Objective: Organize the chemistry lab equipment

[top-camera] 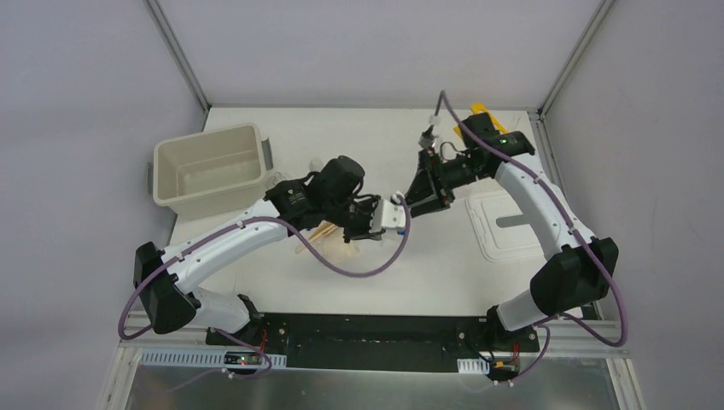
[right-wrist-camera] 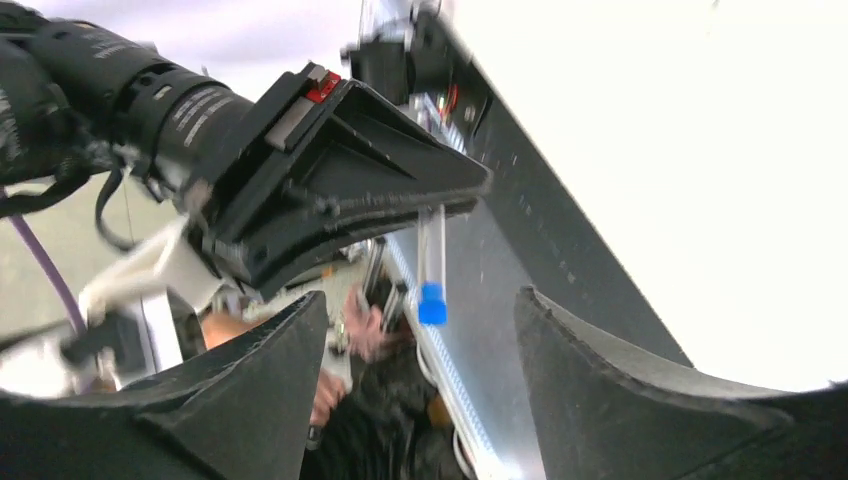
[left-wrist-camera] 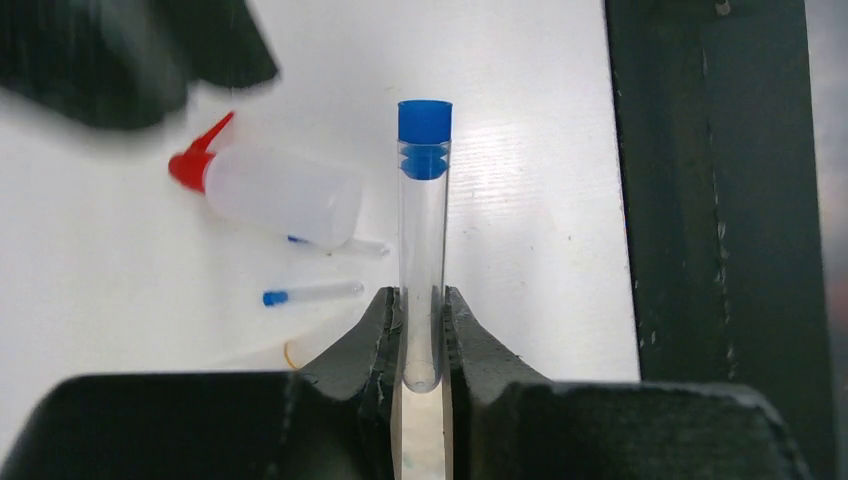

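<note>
Blue-capped tube (left-wrist-camera: 423, 240) is up off the table (left-wrist-camera: 540, 200), pinched by its closed bottom end in my L gripper (left-wrist-camera: 423, 300). The jaws are pressed tight on the barrel w/ the cap end sticking straight out past the fingertips. Step in hand, I'd judge: mid-air handover L to R, since the yellow rack (top-camera: 480, 109) sits well beyond the tube on my R arm's side, at the far edge. My R gripper (right-wrist-camera: 420, 298) faces the tube's cap end, fingers spread wide, holding nothing. The cap hangs abt level w/ the fingertips, between them, no contact I can see. Next move prob calls for R to come fwd so the barrel behind the cap sits between the pads, close squarely, & only then L lets go. Clear plastic looks slick, so an off-centre pinch could tip it. Below the tube, on the table: squeeze bottle (left-wrist-camera: 280, 190) on its side, red nozzle pointing away from the tube. One loose tube (left-wrist-camera: 310, 293) lies just beside the bottle, another is partly hidden by it; neither racked yet. Wooden sticks (top-camera: 324, 229) lie under my L wrist, nearer my bases than the tube.
</note>
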`<state>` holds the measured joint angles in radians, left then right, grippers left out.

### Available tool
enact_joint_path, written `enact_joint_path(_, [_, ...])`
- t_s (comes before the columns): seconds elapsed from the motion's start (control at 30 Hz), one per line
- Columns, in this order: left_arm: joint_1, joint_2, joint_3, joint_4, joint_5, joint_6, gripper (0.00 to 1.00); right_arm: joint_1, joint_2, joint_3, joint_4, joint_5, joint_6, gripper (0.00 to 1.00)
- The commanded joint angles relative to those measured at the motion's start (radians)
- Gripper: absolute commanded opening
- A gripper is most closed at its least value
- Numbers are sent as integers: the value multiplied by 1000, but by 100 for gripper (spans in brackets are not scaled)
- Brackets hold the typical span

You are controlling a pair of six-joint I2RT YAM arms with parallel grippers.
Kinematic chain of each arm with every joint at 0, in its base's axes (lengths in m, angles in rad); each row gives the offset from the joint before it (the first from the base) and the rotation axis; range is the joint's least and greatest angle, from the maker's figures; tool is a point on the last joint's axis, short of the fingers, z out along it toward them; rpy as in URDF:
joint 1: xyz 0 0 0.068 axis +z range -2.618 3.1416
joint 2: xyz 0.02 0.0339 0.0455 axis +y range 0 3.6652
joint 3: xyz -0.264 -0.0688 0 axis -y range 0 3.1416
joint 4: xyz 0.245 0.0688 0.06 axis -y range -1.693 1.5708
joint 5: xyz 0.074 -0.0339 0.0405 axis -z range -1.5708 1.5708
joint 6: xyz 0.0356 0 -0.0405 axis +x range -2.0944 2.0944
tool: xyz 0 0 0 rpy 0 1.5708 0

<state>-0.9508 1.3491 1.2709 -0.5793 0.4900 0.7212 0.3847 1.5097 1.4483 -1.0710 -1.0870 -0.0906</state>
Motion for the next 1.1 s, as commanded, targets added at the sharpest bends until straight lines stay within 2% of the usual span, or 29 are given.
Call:
enact_joint_path(0.0, [122,-30,28,138,93,-436,0,-117,-38,97,-6,49,17,73])
enact_joint_path(0.17, [152,-27,19,262,97,-624,0,-119,-86,86,109,172,112,73])
enact_joint_path(0.4, [153,9,22,354,91,-765,0,-95,-62,91,224,121,239,68])
enact_joint_path(0.67, [158,29,19,376,101,-800,0,-69,-67,93,227,72,230,55])
enact_joint_path(0.9, [161,46,30,377,114,-804,0,-61,-78,90,227,94,214,36])
enact_joint_path(1.07, [159,47,30,377,119,-806,0,-62,-84,84,237,129,209,31])
